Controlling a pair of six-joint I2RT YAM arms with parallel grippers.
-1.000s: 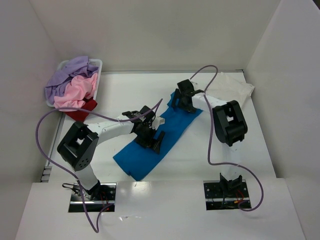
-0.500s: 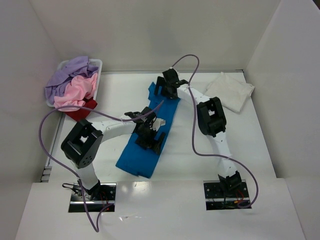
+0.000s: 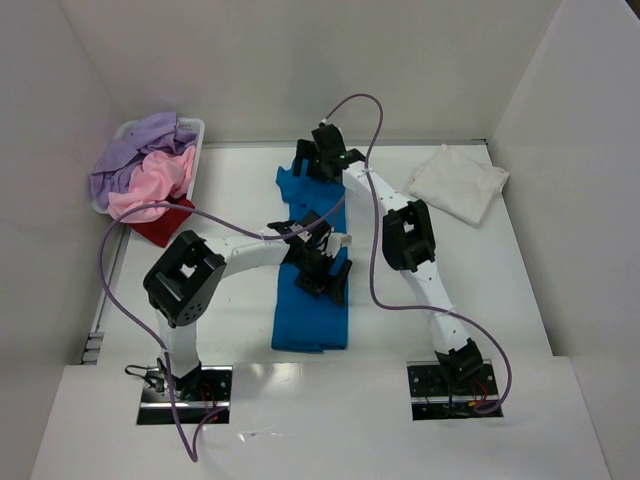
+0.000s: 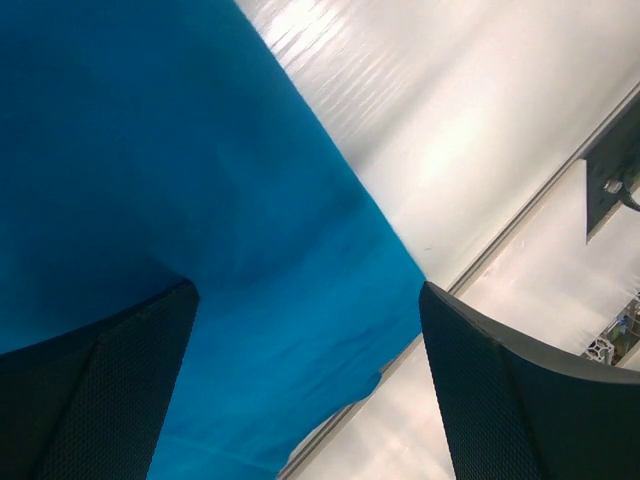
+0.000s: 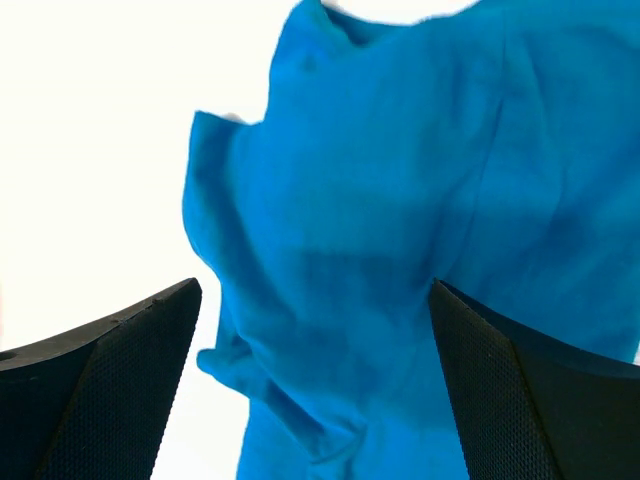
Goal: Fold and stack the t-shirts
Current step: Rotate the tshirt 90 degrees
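Blue shirt (image 3: 305, 320) lies as a long strip down the middle of the table (image 3: 230, 190), its near end by the front edge. Left gripper (image 3: 328, 276) is low over the shirt's middle, jaws spread wide, blue cloth between them. Right gripper (image 3: 318, 160) is over the rumpled far end, jaws likewise spread. White shirt (image 3: 460, 183) lies folded, far right. Basket (image 3: 197, 128), far left, holds the lavender shirt (image 3: 145, 145) and pink shirt (image 3: 155, 185). Dark red shirt (image 3: 160, 225) is at its near end.

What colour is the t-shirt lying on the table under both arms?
The t-shirt is plain bright blue; the top external view shows it best.
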